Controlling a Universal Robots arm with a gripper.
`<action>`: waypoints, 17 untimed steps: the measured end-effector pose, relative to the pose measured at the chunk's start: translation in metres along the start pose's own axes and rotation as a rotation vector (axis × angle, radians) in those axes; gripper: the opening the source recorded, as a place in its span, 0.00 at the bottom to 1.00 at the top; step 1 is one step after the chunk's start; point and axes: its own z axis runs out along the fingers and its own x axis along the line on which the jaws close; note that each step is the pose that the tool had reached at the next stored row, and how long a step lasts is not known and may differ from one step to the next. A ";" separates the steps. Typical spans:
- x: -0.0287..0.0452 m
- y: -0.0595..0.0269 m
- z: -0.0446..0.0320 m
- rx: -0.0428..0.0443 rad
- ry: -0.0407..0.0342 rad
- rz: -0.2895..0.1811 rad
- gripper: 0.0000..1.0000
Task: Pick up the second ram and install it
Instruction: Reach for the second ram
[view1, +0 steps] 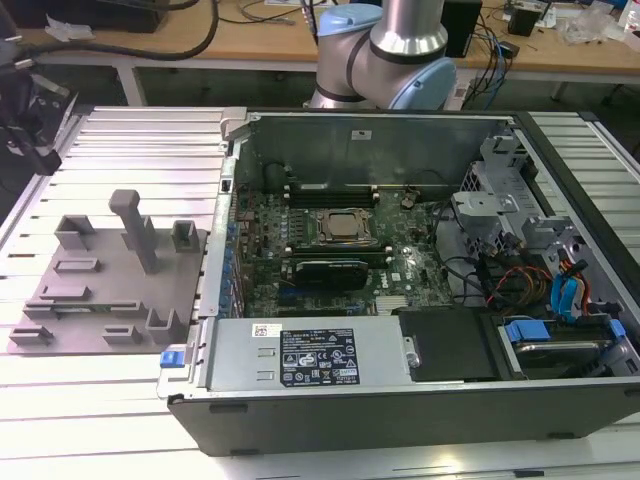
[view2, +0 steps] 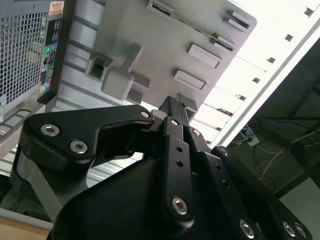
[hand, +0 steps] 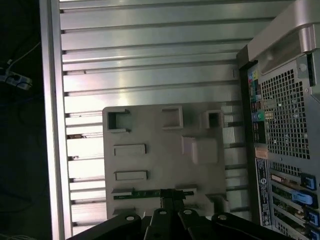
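Now the gripper (hand: 172, 196) hangs above the grey holder tray (hand: 155, 165), apart from it. Its two fingers stand close together with nothing between them. The second ram (hand: 137, 193), a slim green stick, sits in a long slot of the tray, in the row next to the farthest from the three upright pockets. In the first wrist view the fingertips cover a part of its length. In the second wrist view the gripper (view2: 172, 104) points toward the same tray (view2: 150, 45). In the exterior view the tray (view1: 100, 290) rests on the ribbed metal table (view1: 130, 150), just beside the open computer case (view1: 400, 420), on the exterior view's left of it. The green motherboard (view1: 400, 275) lies inside the case.
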 end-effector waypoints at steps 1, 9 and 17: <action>0.0033 -0.0060 0.0000 0.0001 0.0000 0.000 0.08; 0.0069 -0.0168 0.0006 0.0001 0.0001 0.000 0.08; 0.0069 -0.0169 0.0007 0.0001 0.0001 0.000 0.08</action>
